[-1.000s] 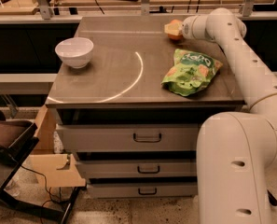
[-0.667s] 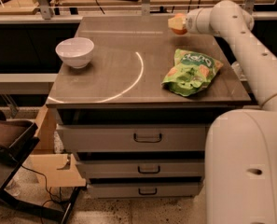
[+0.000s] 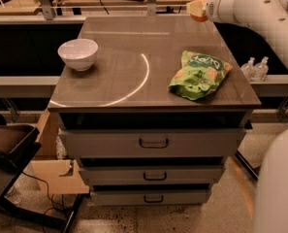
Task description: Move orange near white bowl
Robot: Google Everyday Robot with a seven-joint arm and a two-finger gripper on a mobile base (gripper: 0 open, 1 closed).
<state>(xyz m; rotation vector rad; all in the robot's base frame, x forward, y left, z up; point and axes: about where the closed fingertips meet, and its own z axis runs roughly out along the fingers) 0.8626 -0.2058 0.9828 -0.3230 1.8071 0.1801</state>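
The orange (image 3: 200,14) is at the far right back corner of the brown tabletop (image 3: 124,42), held well above it. My gripper (image 3: 197,8) is shut on the orange, at the end of the white arm that reaches in from the upper right. The fingers cover part of the fruit. The white bowl (image 3: 78,54) stands upright and empty near the left edge of the tabletop, far from the orange.
A green snack bag (image 3: 198,74) lies on the right side of the top. A white arc (image 3: 138,81) is marked across the surface. Drawers (image 3: 153,142) are below the top. Two small bottles (image 3: 256,68) stand on a ledge at the right. A cardboard box (image 3: 51,169) is at the lower left.
The gripper with the orange has risen off the tabletop and moved back and to the right. The bowl and the bag have not moved.
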